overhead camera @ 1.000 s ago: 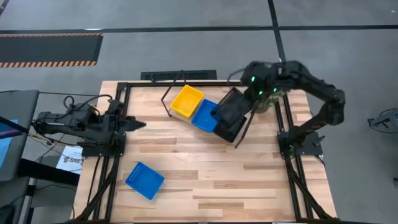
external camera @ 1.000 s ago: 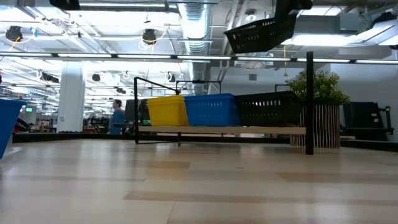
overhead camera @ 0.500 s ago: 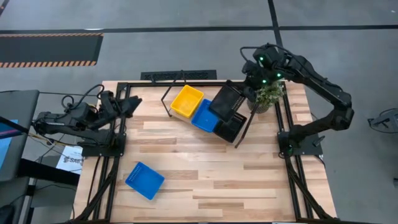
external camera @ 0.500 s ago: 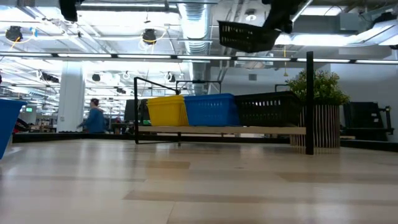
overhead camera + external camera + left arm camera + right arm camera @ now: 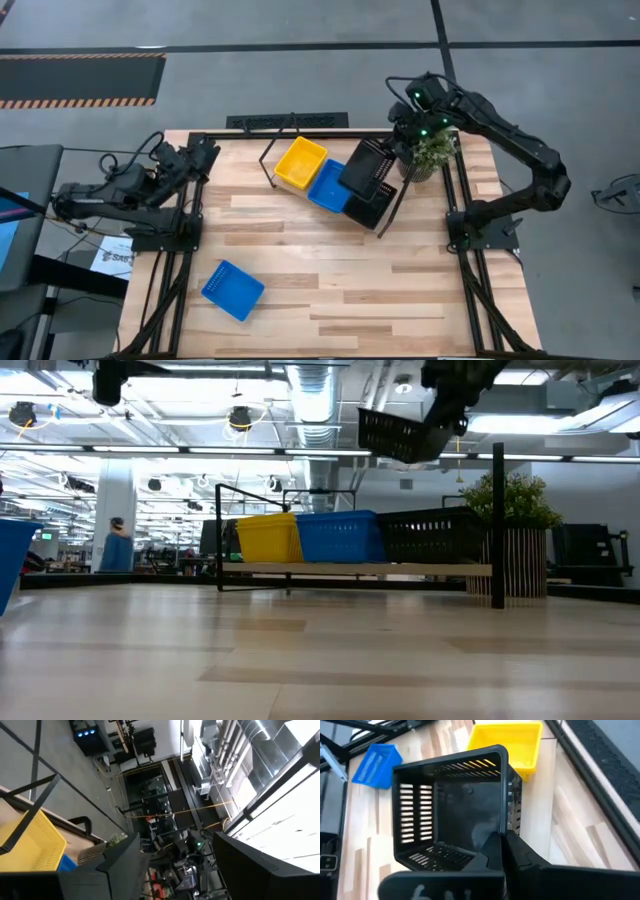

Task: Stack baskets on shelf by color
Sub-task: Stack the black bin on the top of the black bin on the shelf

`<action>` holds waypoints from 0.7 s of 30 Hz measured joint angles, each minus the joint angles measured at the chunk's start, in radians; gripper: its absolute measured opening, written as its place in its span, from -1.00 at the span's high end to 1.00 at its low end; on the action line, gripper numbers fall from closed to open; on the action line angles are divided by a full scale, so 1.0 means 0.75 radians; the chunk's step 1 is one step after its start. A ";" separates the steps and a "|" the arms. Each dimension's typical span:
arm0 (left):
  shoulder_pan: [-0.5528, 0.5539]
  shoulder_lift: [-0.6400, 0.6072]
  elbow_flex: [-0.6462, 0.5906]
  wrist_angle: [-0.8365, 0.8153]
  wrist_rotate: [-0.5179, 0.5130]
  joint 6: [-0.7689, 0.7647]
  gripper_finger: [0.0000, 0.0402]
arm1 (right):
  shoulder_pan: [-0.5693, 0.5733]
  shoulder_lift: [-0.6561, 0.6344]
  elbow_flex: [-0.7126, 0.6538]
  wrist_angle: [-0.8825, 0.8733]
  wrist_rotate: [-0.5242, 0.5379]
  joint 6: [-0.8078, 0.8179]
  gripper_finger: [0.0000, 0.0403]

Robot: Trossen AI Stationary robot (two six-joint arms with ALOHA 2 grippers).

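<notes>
From the high view, the right gripper (image 5: 393,160) holds a black basket (image 5: 366,168) in the air above the shelf (image 5: 372,222), over the second black basket (image 5: 368,206) standing on its end nearest the potted plant (image 5: 433,152). A yellow basket (image 5: 301,163) and a blue basket (image 5: 328,186) sit side by side on the same shelf. Another blue basket (image 5: 233,290) lies well apart from the shelf, on the table (image 5: 330,290). The left gripper (image 5: 200,155) waits far from the shelf at the table's edge.

In the low view, the held basket (image 5: 400,435) hangs tilted, well above the shelf row.

The left wrist view shows that gripper's fingers (image 5: 117,870) spread apart, holding nothing.

The right wrist view shows its fingers (image 5: 502,852) clenched on the black basket's (image 5: 452,810) rim.
</notes>
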 joint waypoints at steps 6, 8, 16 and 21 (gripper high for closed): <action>0.075 0.000 0.000 -0.003 0.021 -0.022 -0.18 | -0.034 -0.019 -0.057 0.025 -0.082 -0.013 0.99; 0.103 0.000 0.000 -0.003 0.047 -0.025 -0.18 | -0.042 -0.020 -0.057 0.026 -0.087 -0.014 0.99; 0.223 0.001 0.000 -0.006 0.184 -0.035 -0.18 | -0.066 -0.080 -0.057 0.054 -0.088 0.017 0.99; 0.309 0.001 0.000 -0.037 0.298 -0.035 -0.18 | -0.066 -0.118 -0.057 0.047 -0.087 0.102 0.99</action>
